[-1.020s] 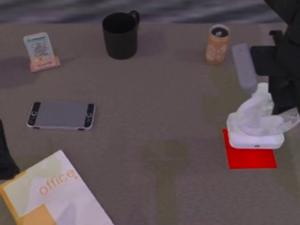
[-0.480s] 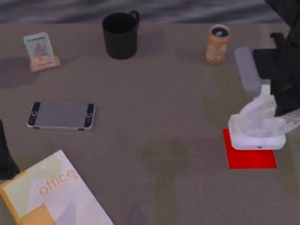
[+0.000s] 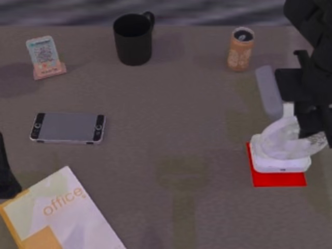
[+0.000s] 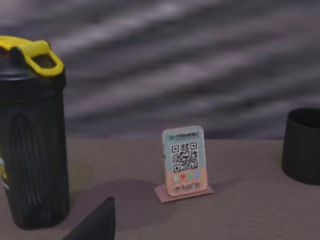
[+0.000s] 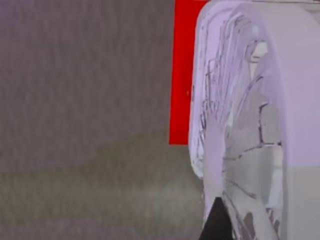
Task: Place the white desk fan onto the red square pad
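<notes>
1. The only plainly readable word is "office", in orange letters on the white and orange booklet at the near left of the tabletop.
2. A small pink-based card stand at the far left carries a QR code; the left wrist view shows it closer, but the small print above and below the code is too fine to read.
3. The orange can has pale markings on its side that cannot be made out.
4. The white desk fan sits at the right of the tabletop with its square base on the far part of the red square pad; red shows along the near and left edges.
5. The right claw is at the fan's upper right, against its grille, with the dark arm above it. Whether its fingers pinch the fan or are spread cannot be told.
6. In the right wrist view the fan's grille fills the right part of the frame, with the pad beside it.
7. The left claw is parked at the tabletop's left edge; its state cannot be told.
</notes>
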### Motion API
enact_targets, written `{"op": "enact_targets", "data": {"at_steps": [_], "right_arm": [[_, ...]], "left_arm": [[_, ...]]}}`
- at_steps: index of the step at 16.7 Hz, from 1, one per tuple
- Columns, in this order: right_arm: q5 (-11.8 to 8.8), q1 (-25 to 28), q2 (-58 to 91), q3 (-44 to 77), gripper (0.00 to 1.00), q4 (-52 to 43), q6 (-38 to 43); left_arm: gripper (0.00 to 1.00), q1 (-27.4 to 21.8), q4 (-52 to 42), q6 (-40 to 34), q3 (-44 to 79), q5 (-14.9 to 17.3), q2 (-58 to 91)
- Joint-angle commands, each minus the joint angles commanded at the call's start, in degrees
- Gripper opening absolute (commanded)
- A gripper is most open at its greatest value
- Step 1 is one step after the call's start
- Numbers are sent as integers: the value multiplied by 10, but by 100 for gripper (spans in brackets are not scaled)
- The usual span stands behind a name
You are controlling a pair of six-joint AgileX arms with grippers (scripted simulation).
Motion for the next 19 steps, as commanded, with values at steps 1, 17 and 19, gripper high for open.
{"op": "enact_targets", "data": {"at_steps": [1, 17, 19], "right_arm": [[0, 0, 0, 0, 8, 0, 0], [0, 0, 0, 0, 100, 0, 0], [0, 0, 0, 0, 100, 0, 0]], "left_arm": [[100, 0, 0, 0, 0, 0, 0], [100, 0, 0, 0, 0, 0, 0], [100, 0, 0, 0, 0, 0, 0]]}}
